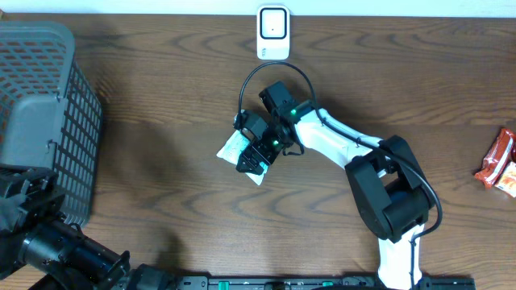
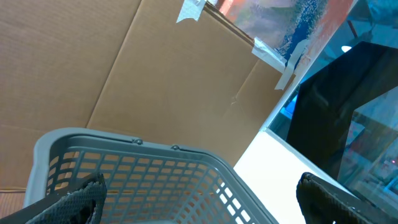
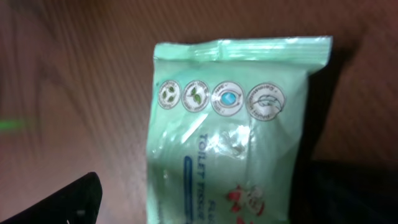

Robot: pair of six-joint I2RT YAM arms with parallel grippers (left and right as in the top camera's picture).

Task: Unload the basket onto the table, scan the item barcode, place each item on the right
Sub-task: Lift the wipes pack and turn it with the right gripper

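We're over the middle of the table with the right gripper point(image 1: 251, 161), its fingers spread wide and nothing held yet. The green packet point(image 1: 231, 147) lies flat on the wood directly under it, a corner poking out either side of the gripper in the overhead view.

From the right wrist, the packet point(image 3: 230, 130) sits in the gap between the two dark fingers point(image 3: 62, 202). Its sealed end is at the far side, and its long axis runs straight away from the camera. So the fingers line up across the narrow width, which looks to us like the right way to close on it. The packet reads a touch nearer the right-hand finger, so the grip may land slightly off-centre.

The left gripper point(image 2: 200, 186) is also wide apart and holds nothing. It is parked by the grey basket point(image 1: 40, 121), well away from the packet, so the pick falls to the right arm. The white scanner point(image 1: 272, 32) waits at the far table edge, just beyond this arm.
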